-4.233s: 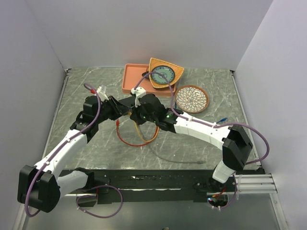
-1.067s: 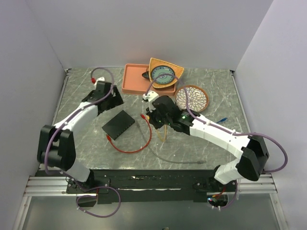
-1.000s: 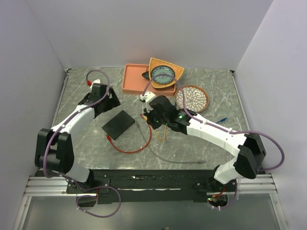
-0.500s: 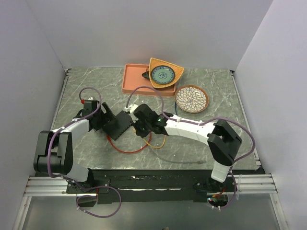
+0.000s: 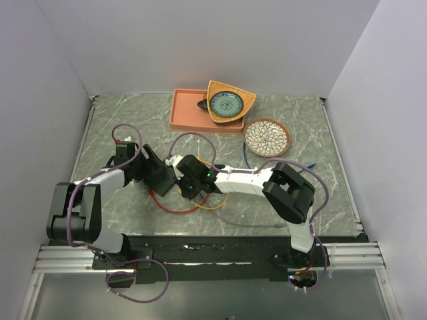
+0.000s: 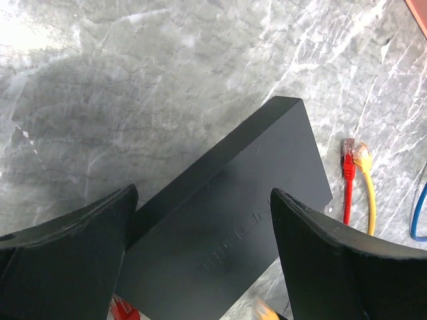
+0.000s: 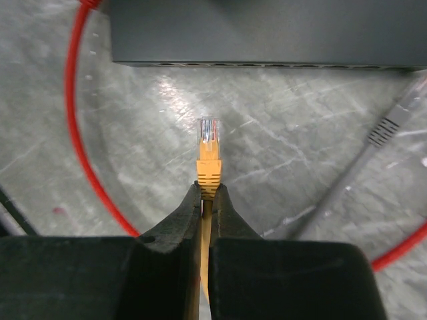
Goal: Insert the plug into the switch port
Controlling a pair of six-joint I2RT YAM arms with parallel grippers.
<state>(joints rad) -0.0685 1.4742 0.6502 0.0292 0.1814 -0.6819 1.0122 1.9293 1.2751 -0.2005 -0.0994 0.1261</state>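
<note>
Grey cable (image 5: pixel 253 225): nearest item, stretched left to right on the marble table (image 5: pixel 320 193); in the right wrist view runs off to the right of the plug.
Red cable (image 5: pixel 172 209): lies in a loop just near of the switch, curving round the left side of the right gripper's view (image 7: pixel 70 133).
Right gripper (image 7: pixel 207 193): clenched, fingers pinched on the yellow lead just behind the orange boot; sits just right of the switch in the overhead view (image 5: pixel 189 187).
Plug (image 7: pixel 208 157): clear tip and orange boot, sticking out past the fingertips, aimed at the socket edge; bare table between tip and sockets, not touching.
Switch (image 5: pixel 162 179): flat black box on the table, left of centre, between the two grippers; socket row faces the right gripper (image 7: pixel 211 197).
Left gripper (image 6: pixel 200 200): released, fingers spread wide to either side of the switch (image 6: pixel 227 220); contact with its sides not clear. Reaches in from the left (image 5: pixel 143 167).
Red and yellow connectors (image 6: pixel 353 160): side by side on the table just beside one corner of the switch.
Patterned plate (image 5: pixel 267 137): far right of centre, well apart from the switch.
Pink tray (image 5: pixel 183 113): against the far edge.
Orange dish (image 5: pixel 247 101): overlaps the tray's right end, holds a teal plate (image 5: pixel 225 104).
</note>
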